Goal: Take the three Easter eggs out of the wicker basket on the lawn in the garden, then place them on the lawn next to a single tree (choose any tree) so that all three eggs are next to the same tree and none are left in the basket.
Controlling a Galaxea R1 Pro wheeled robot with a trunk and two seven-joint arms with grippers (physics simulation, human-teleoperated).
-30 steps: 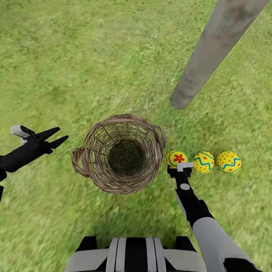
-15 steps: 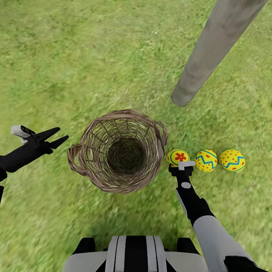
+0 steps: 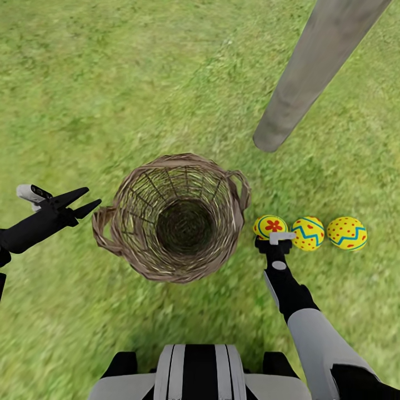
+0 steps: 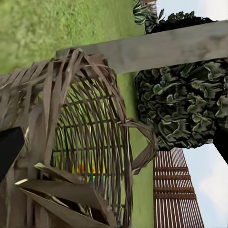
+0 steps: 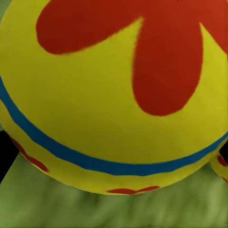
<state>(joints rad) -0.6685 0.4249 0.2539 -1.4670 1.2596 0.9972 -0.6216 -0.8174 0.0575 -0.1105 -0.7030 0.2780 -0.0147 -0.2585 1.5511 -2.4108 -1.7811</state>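
On the lawn [image 3: 111, 83], the basket [image 3: 175, 218] stands upright and open, nothing lying in its dark bottom as seen from the head view. Just beside the basket, on the side away from its near loop handle, three eggs lie in a row on the grass: the flower egg [image 3: 270, 226] nearest the basket, the zigzag egg [image 3: 309, 233] next to it, touching or nearly so, and the dotted egg [image 3: 346, 233] farthest from the basket, a small gap apart from the zigzag one. Beyond the eggs and a little farther from the basket, the pale trunk [image 3: 311, 72] of the tree meets the grass, near the row of eggs. The right hand [image 3: 273, 240] is at the flower egg, on the robot's side of it; in the right wrist view that egg [image 5: 114, 95] looms very close, with dark finger edges at either side, but whether the fingers grip it or stand slack I cannot tell. The left hand [image 3: 83, 203] hovers above the grass on the other side of the basket, close to its loop handle, its two fingers parted a little and holding nothing. In the left wrist view the basket [image 4: 80, 142] shows side-on, with the trunk [image 4: 166, 47], dark foliage [image 4: 185, 104] and a slatted fence [image 4: 173, 190] behind it.
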